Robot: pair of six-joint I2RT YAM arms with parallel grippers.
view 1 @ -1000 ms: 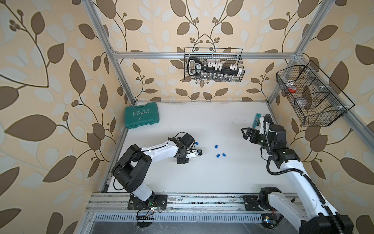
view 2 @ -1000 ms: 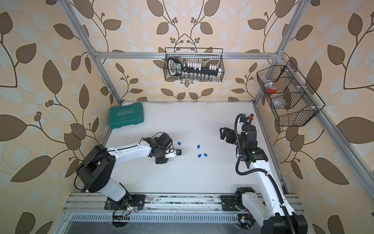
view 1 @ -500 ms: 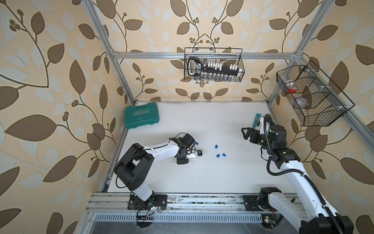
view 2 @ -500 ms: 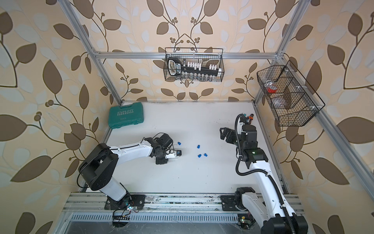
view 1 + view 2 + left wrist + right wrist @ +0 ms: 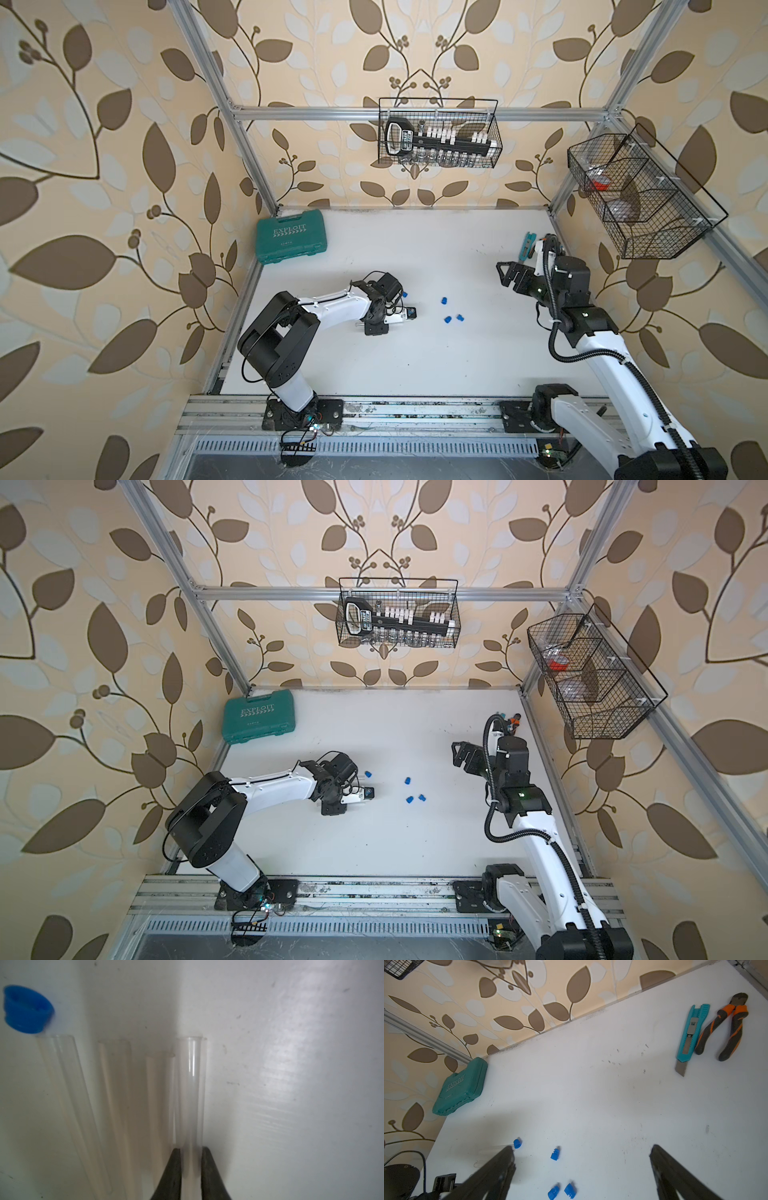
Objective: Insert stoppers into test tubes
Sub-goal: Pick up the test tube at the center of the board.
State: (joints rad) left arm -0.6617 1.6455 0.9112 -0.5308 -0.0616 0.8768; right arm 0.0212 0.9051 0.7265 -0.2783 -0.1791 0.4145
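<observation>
Clear, slim test tube sits clamped in the left pincer over the white desk, three matching tubes beside it, one stubby blue plastic stopper at the outermost tube's mouth, three more stoppers mid-desk, while the right pincer gapes wide, holding nothing.

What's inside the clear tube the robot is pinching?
The test tube held in the fingers of the left gripper looks empty, mouth open. A blue stopper lies outside it. The tube's end past the fingers is visible.

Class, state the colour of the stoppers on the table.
The stoppers are bright blue, clearest in the right wrist view.
</observation>
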